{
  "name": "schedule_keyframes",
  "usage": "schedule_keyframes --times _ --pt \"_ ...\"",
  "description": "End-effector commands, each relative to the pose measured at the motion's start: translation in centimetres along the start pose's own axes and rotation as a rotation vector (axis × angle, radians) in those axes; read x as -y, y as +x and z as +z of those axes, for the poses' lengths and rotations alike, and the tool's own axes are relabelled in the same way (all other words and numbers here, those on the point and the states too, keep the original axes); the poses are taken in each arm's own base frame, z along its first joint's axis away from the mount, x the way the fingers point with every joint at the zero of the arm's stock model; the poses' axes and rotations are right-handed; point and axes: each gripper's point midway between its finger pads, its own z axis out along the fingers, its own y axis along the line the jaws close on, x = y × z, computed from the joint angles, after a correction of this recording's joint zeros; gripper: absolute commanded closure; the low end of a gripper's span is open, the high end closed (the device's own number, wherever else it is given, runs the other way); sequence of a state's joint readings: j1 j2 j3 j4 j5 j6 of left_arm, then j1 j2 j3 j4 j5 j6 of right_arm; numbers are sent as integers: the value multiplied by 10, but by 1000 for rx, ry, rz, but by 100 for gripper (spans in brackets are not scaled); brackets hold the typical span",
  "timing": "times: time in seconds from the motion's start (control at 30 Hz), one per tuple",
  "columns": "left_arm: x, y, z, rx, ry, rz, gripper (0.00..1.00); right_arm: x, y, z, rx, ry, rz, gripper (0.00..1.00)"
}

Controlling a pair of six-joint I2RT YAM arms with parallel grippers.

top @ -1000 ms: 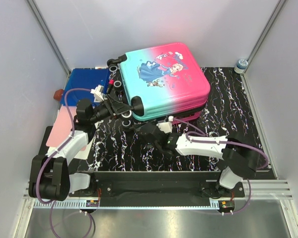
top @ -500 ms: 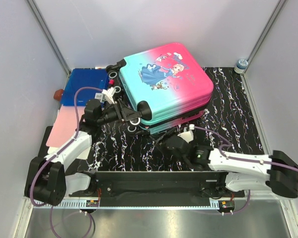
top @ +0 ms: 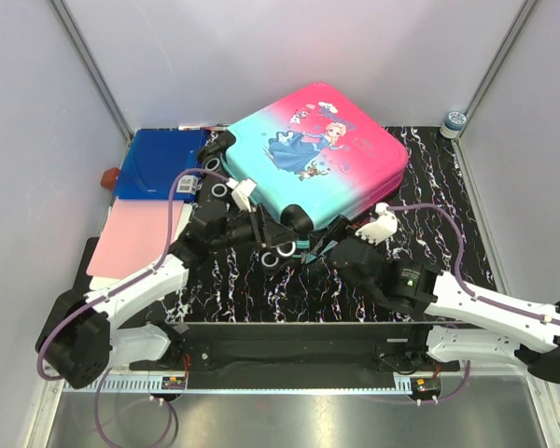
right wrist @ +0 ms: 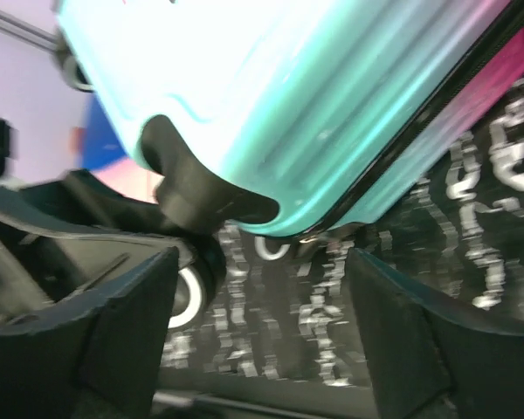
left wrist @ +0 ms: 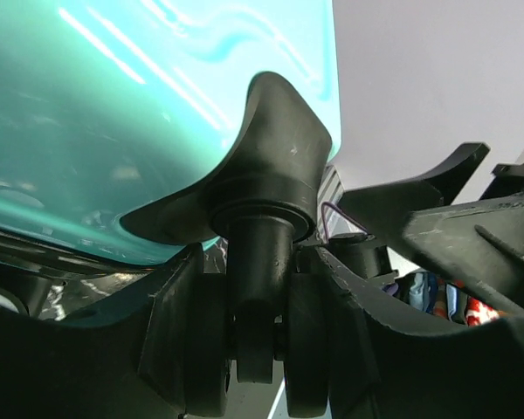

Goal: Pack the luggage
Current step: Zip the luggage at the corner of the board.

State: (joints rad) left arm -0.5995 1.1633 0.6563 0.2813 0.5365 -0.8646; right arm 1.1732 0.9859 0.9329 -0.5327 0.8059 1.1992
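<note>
One black mat with white marbled veining (top: 439, 233) as the largest surface, spread between the grey enclosure walls.

Next in size: hard-shell luggage with a pink-to-teal gradient and a cartoon princess print (top: 317, 154). Lies printed face up on the far half of the mat, turned at an angle, teal end toward the near left, pink end toward the far right. Shows, in the right wrist view, a black seam between the upper and lower shells.

Then two white-and-black arms, reaching in from the near edge and meeting at the near teal corner of the luggage.

Left of the mat: flat blue rectangular folder (top: 159, 168), with the far-left corner of the luggage just beside it. Thin pink rectangular sheet (top: 131, 233) nearer the arm bases, at the folder's near edge.

Left gripper (top: 271, 239): partly open, black fingers (left wrist: 170, 349) pressed against either side of the black twin-wheel caster (left wrist: 262, 218) at the near-left corner of the luggage, gripping it.

Right gripper (top: 322, 250): spread wide, black fingers (right wrist: 122, 332) holding nothing, set just below the near teal edge, with only the mat and the caster visible between them.

Smallest: round white container with a dark patterned top (top: 455, 121) at the far-right corner, off the mat and well apart from the luggage. Reddish-brown lump (top: 107, 176) just left of the folder.
</note>
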Motion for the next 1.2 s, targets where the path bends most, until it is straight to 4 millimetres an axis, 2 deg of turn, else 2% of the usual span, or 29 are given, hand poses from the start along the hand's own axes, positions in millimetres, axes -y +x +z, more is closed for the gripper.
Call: schedule_keyframes --times 0.0,0.13,0.2,0.3,0.33,0.47,0.53,0.6,0.63,0.7,0.73,0.77,0.83,0.87,1.03,1.17 --pt "61 -40 20 160 147 89 100 24 -18 -2 69 88 -207 13" --pt "80 -29 42 136 167 113 100 27 -25 -13 57 47 -157 12" --pt "80 -25 50 130 159 121 100 30 -30 -21 53 23 -110 14" --pt "87 -18 53 119 181 113 100 29 -29 -25 34 4 -104 15" --pt "86 -15 53 114 187 105 100 28 -28 -25 28 4 -112 15" --pt "102 -16 46 125 256 71 94 24 -12 -18 -23 6 -162 10" --pt "108 -15 42 118 285 56 94 22 2 -17 -81 -24 -221 9" --pt "119 -15 38 113 338 22 94 9 11 -19 -124 -98 -220 8" --pt "121 -15 37 114 354 10 94 11 18 -18 -141 -115 -225 8" --pt "129 -16 34 117 393 -28 95 -6 23 -22 -161 -210 -190 8" --pt "131 -16 33 117 405 -39 95 -4 29 -20 -169 -225 -191 8" --pt "137 -19 30 125 435 -59 95 -14 29 -21 -161 -271 -165 8" --pt "138 -18 28 127 456 -91 96 -13 35 -18 -169 -278 -160 8" --pt "145 -22 24 137 490 -114 96 -17 35 -17 -162 -293 -151 8" --pt "152 -25 17 150 555 -206 96 -29 38 -13 -152 -334 -170 8" --pt "155 -27 16 158 571 -241 95 -23 30 -8 -105 -304 -175 8"
